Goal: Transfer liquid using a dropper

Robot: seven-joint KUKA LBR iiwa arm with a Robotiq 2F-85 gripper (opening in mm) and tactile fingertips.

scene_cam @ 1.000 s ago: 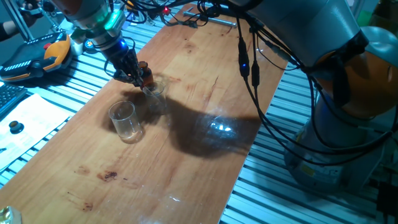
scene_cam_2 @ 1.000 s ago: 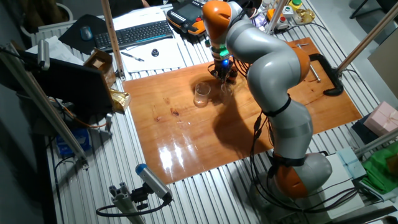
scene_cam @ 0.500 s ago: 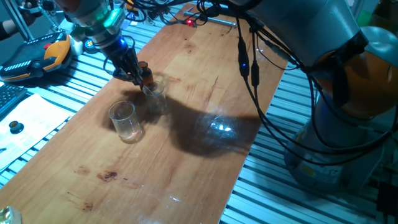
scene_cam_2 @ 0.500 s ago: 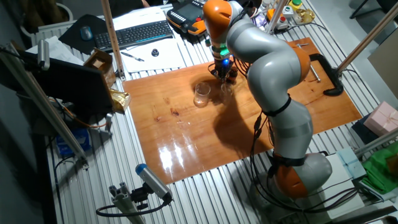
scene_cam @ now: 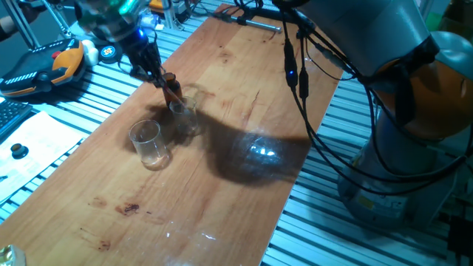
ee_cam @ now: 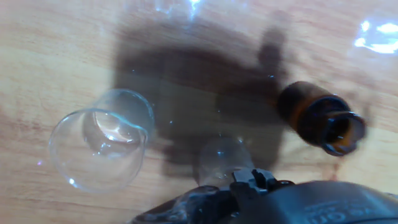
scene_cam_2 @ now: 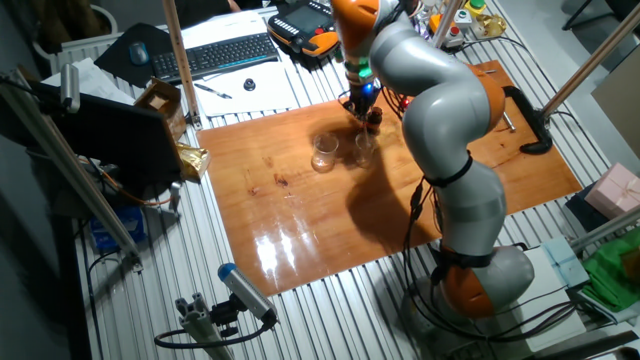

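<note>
My gripper (scene_cam: pixel 158 74) hangs above the back of the wooden board, its fingers closed together on a thin clear dropper (ee_cam: pixel 254 178), whose tube shows below them. Directly below it stands a small clear glass (scene_cam: pixel 182 111), also in the hand view (ee_cam: pixel 222 157). The open amber-brown bottle (ee_cam: pixel 321 125) stands just beside that glass, behind it in one fixed view (scene_cam: pixel 174 90). A larger clear beaker (scene_cam: pixel 147 142) stands apart to the left (ee_cam: pixel 101 147). The liquid is too faint to make out in either glass.
The wooden board (scene_cam: pixel 244 185) lies on a slatted metal bench. An orange-black handheld unit (scene_cam: pixel 44 66) lies off the board's left edge. Cables (scene_cam: pixel 295 70) hang from the arm over the board. A black clamp (scene_cam_2: pixel 525 105) grips the far edge. A keyboard (scene_cam_2: pixel 215 55) lies behind.
The gripper has lifted upward and slightly back from the small glass and the bottle. Both glasses and the bottle have stayed in place.
</note>
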